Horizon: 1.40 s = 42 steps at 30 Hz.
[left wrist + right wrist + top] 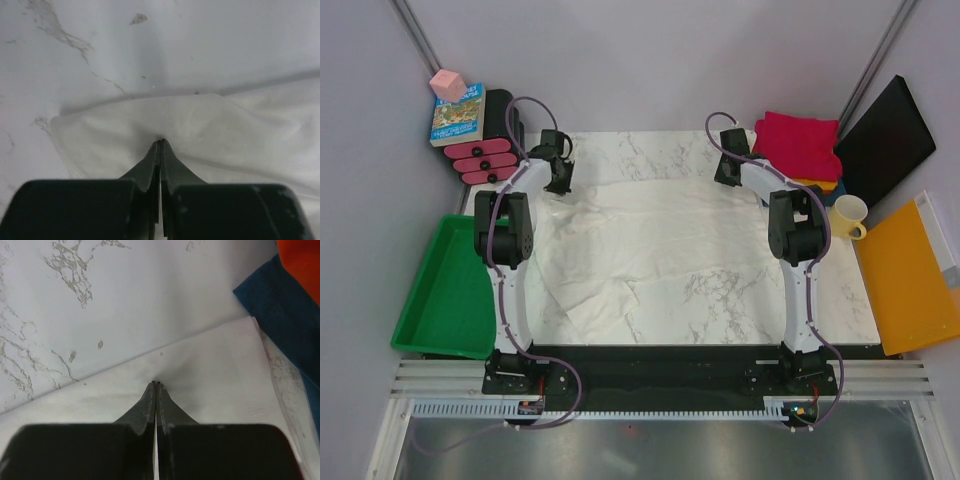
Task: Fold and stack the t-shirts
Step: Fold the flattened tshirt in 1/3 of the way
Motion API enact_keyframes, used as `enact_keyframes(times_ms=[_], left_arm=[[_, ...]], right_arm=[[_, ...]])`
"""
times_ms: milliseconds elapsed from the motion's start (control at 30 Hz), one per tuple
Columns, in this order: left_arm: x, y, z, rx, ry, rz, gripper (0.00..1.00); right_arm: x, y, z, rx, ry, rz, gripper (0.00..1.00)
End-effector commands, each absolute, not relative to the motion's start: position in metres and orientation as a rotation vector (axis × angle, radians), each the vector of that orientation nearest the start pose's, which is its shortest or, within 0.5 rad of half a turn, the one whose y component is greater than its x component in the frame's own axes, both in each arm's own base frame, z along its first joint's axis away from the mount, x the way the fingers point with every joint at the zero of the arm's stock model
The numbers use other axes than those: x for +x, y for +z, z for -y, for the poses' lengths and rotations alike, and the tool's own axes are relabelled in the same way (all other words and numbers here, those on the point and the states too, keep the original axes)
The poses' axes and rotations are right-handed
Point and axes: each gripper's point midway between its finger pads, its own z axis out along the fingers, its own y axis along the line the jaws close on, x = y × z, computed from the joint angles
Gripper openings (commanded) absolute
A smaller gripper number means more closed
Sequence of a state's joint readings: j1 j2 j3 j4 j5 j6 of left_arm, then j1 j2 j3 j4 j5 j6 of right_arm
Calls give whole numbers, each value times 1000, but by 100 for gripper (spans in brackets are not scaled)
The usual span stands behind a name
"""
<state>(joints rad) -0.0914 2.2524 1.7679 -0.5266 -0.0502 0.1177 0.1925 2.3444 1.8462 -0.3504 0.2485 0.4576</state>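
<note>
A large off-white t-shirt (650, 240) lies spread and wrinkled over the marble table. My left gripper (560, 185) sits at its far left edge. In the left wrist view the gripper (161, 141) is shut, with the cloth (225, 125) puckered at the tips. My right gripper (728, 180) sits at the far right edge. In the right wrist view it (156, 383) is shut on the flat cloth (215, 370). A folded magenta shirt (798, 143) tops a stack at the back right, over an orange one (302, 260) and a dark blue one (280, 305).
A green tray (445, 290) stands left of the table. A yellow mug (847, 215), an orange-yellow board (910, 275) and a black board (885, 130) are at the right. A book (457, 113), a pink cube (447, 84) and pink drawers (485, 155) are at the back left.
</note>
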Motion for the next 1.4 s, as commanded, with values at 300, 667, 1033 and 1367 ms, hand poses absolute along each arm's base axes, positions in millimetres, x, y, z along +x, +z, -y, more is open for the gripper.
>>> enact_keyframes(times_ms=[300, 667, 1033, 1367], left_arm=[[566, 16, -39, 157, 416, -2620, 2], [583, 85, -14, 180, 126, -2477, 16], [497, 225, 33, 197, -192, -2263, 24], [345, 149, 49, 309, -338, -2488, 25]], right_arm=[[561, 1, -44, 570, -119, -2410, 0], [583, 48, -65, 475, 63, -2323, 8], [532, 181, -114, 358, 196, -2150, 51], [395, 128, -141, 235, 166, -2312, 51]])
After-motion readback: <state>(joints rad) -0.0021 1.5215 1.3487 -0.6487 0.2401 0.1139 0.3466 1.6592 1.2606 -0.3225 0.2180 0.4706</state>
